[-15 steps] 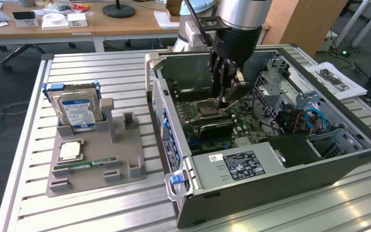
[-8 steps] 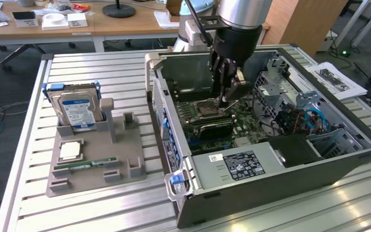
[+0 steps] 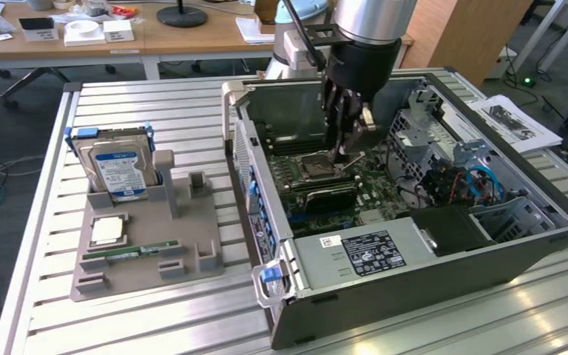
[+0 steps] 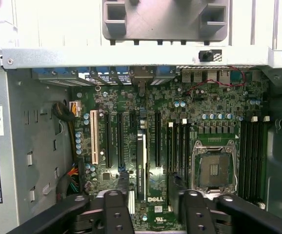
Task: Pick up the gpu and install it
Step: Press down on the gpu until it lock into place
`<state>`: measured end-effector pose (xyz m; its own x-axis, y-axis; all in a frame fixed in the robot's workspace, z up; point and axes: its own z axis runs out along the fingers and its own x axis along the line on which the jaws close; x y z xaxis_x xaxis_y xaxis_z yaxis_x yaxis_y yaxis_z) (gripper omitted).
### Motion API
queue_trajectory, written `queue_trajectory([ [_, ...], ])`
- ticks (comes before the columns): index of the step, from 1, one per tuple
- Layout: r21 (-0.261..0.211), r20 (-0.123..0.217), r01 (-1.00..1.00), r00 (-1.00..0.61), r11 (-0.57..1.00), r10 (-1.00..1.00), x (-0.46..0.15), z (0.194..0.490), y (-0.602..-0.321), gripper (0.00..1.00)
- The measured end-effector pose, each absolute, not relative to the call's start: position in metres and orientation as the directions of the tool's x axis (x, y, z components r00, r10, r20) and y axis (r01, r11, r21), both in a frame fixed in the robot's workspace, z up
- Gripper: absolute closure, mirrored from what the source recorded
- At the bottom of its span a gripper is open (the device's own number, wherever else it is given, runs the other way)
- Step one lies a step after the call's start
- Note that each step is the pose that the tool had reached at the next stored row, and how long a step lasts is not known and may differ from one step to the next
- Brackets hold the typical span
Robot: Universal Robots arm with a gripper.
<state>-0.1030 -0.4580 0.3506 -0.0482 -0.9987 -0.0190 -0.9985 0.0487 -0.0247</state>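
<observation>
You will find the gpu (image 4: 141, 163) standing on edge in a slot of the motherboard (image 4: 204, 105), inside the open computer case (image 3: 402, 259). In the exterior view it shows as a dark card (image 3: 316, 198) lying low across the board. Whether it is fully seated cannot be told.

Your hand (image 4: 151, 187) is open. Its two dark fingers (image 4: 115, 207) stand apart, one to either side of the card's near end, and no contact with the card is visible. In the exterior view the hand (image 3: 348, 151) hangs inside the case, over the board.

The empty CPU socket (image 4: 214, 168) lies just beside the card's row of slots.

Outside the case, towards the exterior view's left, a grey holder (image 3: 146, 251) rests on the slatted tabletop (image 3: 166, 103). It carries an upright hard drive (image 3: 118, 171) and a green RAM stick (image 3: 131, 253).
</observation>
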Motion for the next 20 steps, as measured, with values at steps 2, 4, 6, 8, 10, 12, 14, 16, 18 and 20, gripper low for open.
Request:
queue_trajectory([
  [2,-0.025,-0.019,-0.999,-0.048,0.049,-0.999,-0.1030,0.3507,-0.4580,0.56],
  [4,-0.025,-0.019,-0.999,-0.048,0.049,-0.999,-0.1030,0.3507,-0.4580,0.68],
  [6,-0.025,-0.019,-0.999,-0.048,0.049,-0.999,-0.1030,0.3507,-0.4580,0.74],
  [8,-0.025,-0.019,-0.999,-0.048,0.049,-0.999,-0.1030,0.3507,-0.4580,0.85],
  [10,-0.025,-0.019,-0.999,-0.048,0.049,-0.999,-0.1030,0.3507,-0.4580,0.89],
  [12,-0.025,-0.019,-0.999,-0.048,0.049,-0.999,-0.1030,0.3506,-0.4580,0.89],
  [14,-0.025,-0.019,-0.999,-0.048,0.049,-0.999,-0.1030,0.3507,-0.4580,0.89],
  [16,-0.025,-0.019,-0.999,-0.048,0.049,-0.999,-0.1030,0.3507,-0.4580,0.89],
  [18,-0.025,-0.019,-0.999,-0.048,0.049,-0.999,-0.1030,0.3507,-0.4580,0.89],
  [20,-0.025,-0.019,-0.999,-0.048,0.049,-0.999,-0.1030,0.3507,-0.4580,0.89],
])
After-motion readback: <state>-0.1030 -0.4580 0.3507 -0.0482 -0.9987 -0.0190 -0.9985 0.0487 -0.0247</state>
